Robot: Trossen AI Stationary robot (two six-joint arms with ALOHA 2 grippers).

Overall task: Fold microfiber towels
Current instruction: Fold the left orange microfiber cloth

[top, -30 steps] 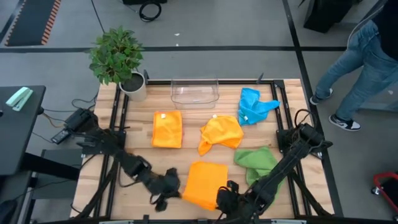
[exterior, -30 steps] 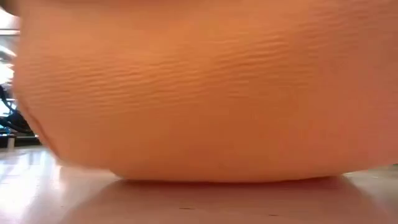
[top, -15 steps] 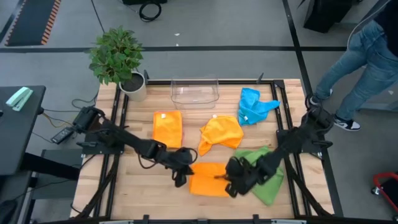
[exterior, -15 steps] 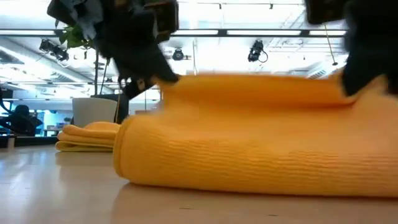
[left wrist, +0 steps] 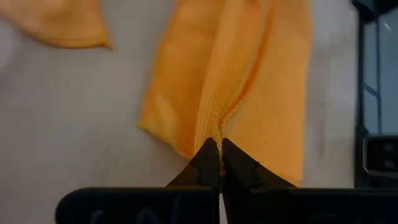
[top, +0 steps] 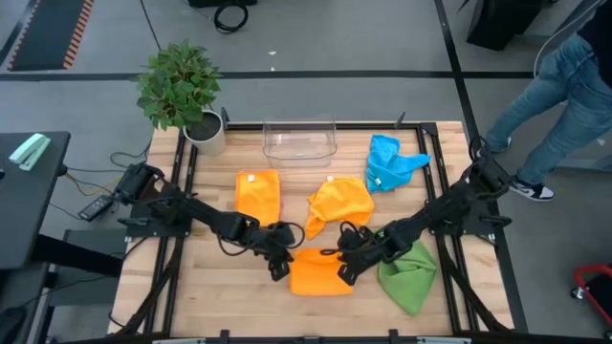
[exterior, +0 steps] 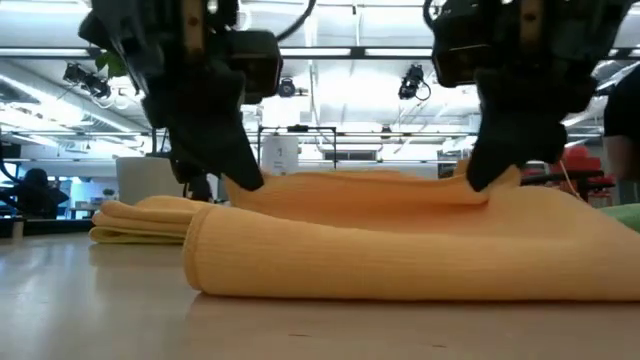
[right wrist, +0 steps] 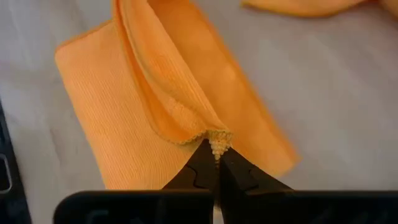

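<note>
An orange towel point(top: 320, 274) lies folded double near the table's front middle, its fold toward the near edge point(exterior: 400, 265). My left gripper point(top: 280, 264) is shut on its left top corner. My right gripper point(top: 345, 267) is shut on its right top corner. A folded orange towel point(top: 257, 198), a crumpled yellow-orange towel point(top: 339, 205), a blue towel point(top: 390, 162) and a green towel point(top: 408, 275) lie on the table. No pink towel shows. My left gripper pinches the left corner of the towel's upper layer point(left wrist: 217, 132) between its two fingertips, from above. The corner stands just above the lower layer, which lies on the table. My right gripper pinches the right corner of the upper layer point(right wrist: 218, 140) between its two fingertips, from above. The corner is raised a little; the layer runs slack down to the fold.
A clear plastic bin point(top: 299, 141) stands at the far middle and a potted plant point(top: 182, 91) at the far left corner. The green towel lies right beside my right arm. A person point(top: 564, 86) stands beside the table's far right.
Both grippers have carried the orange towel's near edge up and over toward the far edge, then down. The towel, lifted at the front edge a second ago, now lies folded in half, its lower layer staying on the table.
</note>
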